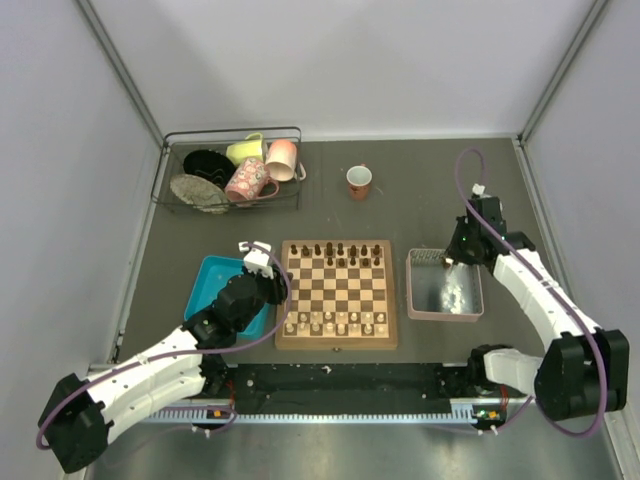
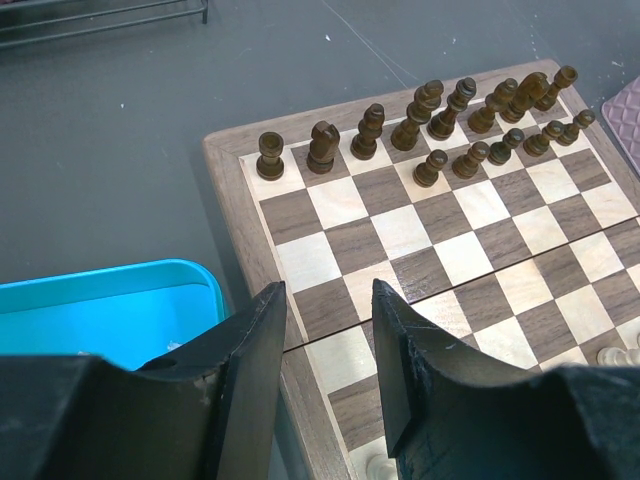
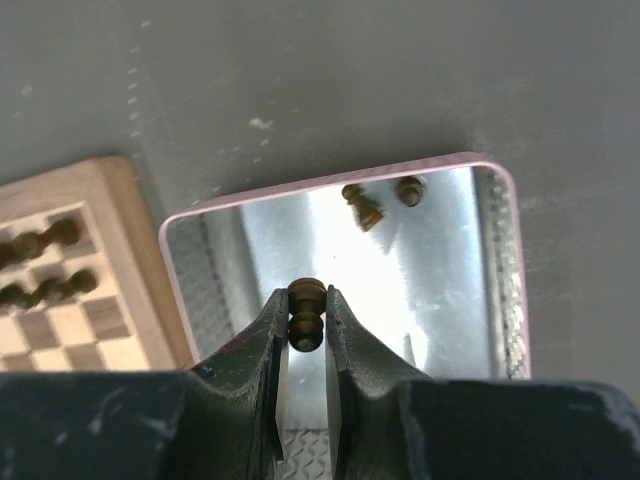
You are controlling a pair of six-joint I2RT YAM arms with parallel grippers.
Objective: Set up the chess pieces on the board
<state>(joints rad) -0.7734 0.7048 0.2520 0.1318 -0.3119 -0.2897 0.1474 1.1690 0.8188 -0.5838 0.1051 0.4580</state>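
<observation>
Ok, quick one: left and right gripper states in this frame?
Left gripper: open, nothing between its fingers, above the board edge.
Right gripper: shut on a dark chess piece, above the tray.

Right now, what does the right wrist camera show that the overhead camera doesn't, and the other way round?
Only the right wrist view: the right gripper shut on a dark pawn, and two more dark pieces lying at the grey tray's far end. Only the overhead view: the wire rack of mugs, a cup, the blue tray and the pale chessmen. Both: the grey tray and the board with its dark chess pieces.
</observation>
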